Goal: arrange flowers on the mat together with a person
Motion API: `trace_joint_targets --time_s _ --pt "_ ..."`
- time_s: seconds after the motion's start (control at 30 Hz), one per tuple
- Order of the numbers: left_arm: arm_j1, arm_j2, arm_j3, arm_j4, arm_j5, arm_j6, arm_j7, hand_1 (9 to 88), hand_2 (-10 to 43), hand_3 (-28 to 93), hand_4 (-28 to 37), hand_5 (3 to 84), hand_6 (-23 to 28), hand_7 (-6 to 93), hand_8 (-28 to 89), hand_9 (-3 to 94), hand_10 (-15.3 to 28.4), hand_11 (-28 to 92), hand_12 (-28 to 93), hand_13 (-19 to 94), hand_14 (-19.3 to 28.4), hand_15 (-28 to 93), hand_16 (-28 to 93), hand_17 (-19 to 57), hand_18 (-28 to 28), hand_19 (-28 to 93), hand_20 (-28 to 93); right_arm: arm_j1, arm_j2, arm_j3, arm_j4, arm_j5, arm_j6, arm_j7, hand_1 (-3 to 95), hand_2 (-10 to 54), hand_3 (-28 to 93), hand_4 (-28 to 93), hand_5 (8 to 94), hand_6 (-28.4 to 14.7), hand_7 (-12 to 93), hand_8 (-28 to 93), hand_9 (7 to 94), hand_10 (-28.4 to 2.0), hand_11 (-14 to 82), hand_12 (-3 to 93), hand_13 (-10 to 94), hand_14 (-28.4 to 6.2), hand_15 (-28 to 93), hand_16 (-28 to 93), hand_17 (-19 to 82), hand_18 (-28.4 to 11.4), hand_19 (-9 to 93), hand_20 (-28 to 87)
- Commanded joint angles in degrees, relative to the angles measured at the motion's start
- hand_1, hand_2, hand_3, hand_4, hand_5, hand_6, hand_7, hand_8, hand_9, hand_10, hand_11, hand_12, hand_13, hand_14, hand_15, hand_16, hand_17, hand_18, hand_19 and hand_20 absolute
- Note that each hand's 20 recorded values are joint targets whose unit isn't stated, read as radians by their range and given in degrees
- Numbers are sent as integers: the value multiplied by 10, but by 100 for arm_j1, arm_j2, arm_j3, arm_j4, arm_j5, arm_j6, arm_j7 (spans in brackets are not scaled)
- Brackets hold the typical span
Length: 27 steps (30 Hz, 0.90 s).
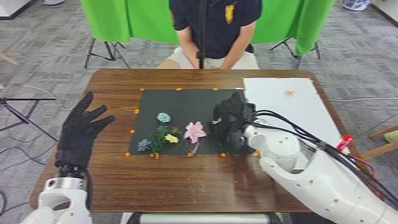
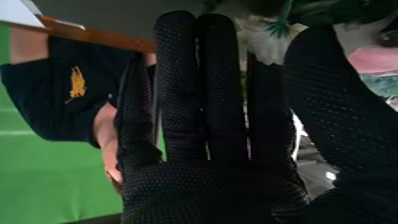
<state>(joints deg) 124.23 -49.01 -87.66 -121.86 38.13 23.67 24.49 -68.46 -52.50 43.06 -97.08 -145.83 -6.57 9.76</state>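
Note:
My right hand (image 1: pixel 233 117) is over the right part of the black mat (image 1: pixel 182 102). In the right wrist view the right hand (image 2: pixel 191 100) has straight fingers, and a white flower (image 2: pixel 266 40) with a green stem lies close by the thumb tip. Whether it touches the glove I cannot tell. On the mat's left half are a pink flower (image 1: pixel 195 132), a yellow flower (image 1: pixel 171 138), a pale blue flower (image 1: pixel 163 117) and a darker blue flower (image 1: pixel 144 144), with green stems among them. My left hand (image 1: pixel 75 132) is left of the mat, fingers spread.
A white sheet (image 1: pixel 284 107) lies at the table's right, with a small beige item (image 1: pixel 290 92) on it. Orange bits (image 1: pixel 139 90) line the mat's edges. Near the right table edge is a red object (image 1: pixel 345 143). A person sits across the table (image 1: pixel 115 75), arms lowered.

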Motion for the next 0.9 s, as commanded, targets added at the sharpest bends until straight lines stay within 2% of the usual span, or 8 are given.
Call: trace_joint_targets --time_s 0.03,0.17,0.33,0.5,0.6,0.67,0.77,0.9 --pt "159 -82 -39 -45 72 39 -103 247 66 800 -282 278 10 145 -122 327 158 223 66 278 244 475 -86 -83 226 475 161 -203 146 452 -511 273 -327 -27 377 -95 789 -283 632 70 174 -146 680 -98 266 172 591 -90 476 162 147 -196 593 194" --pt "189 -79 -46 -57 68 50 -100 247 66 800 -282 278 10 145 -122 326 158 223 66 277 244 475 -86 -84 226 476 161 -360 241 886 -918 648 -666 -32 365 -95 789 -283 612 64 169 -144 663 -106 253 166 578 -99 471 156 142 -202 591 197" --pt "192 -40 -20 -66 34 91 -28 247 65 801 -282 278 9 147 -123 326 158 222 66 277 244 475 -86 -83 226 476 161 -936 330 1744 -1447 1210 -621 -115 343 -95 787 -282 597 53 161 -139 644 -112 239 162 562 -110 466 152 137 -209 591 200" --pt "221 -2 7 -85 -8 111 36 246 65 802 -282 278 9 146 -123 326 158 223 66 277 243 474 -86 -84 226 476 161 -1793 110 2919 -1911 2792 -594 -193 279 -72 789 -264 546 34 149 -130 576 -123 175 148 511 -131 383 130 117 -219 532 171" --pt "149 0 53 -66 39 91 -2 246 64 802 -282 279 10 145 -123 325 157 222 66 277 243 473 -86 -84 226 475 161 -2331 -129 3569 -2105 4033 -492 -106 238 -34 794 -262 505 21 139 -123 526 -127 138 143 463 -146 336 128 97 -230 497 155" --pt "186 -6 48 -72 60 60 -35 246 65 801 -283 279 10 145 -123 325 158 221 66 276 242 472 -86 -84 226 475 160 -2626 -382 3929 -2186 4838 -696 -35 221 -9 793 -262 485 18 137 -120 498 -132 116 141 432 -155 307 128 86 -236 476 146" --pt "125 -17 118 -49 41 46 -50 246 65 801 -283 279 11 144 -122 325 158 221 66 275 240 471 -86 -83 226 474 160 -3122 -623 4282 -2285 5850 -610 4 207 22 789 -261 459 11 129 -117 468 -136 96 140 397 -164 269 130 73 -240 460 137" --pt "78 3 179 -34 69 12 -80 246 65 801 -283 279 11 144 -122 325 158 221 66 272 238 469 -85 -84 226 473 158 -3649 -1003 4657 -2359 7049 -470 75 201 33 787 -260 437 11 123 -112 437 -138 68 138 344 -167 210 130 62 -246 439 122"
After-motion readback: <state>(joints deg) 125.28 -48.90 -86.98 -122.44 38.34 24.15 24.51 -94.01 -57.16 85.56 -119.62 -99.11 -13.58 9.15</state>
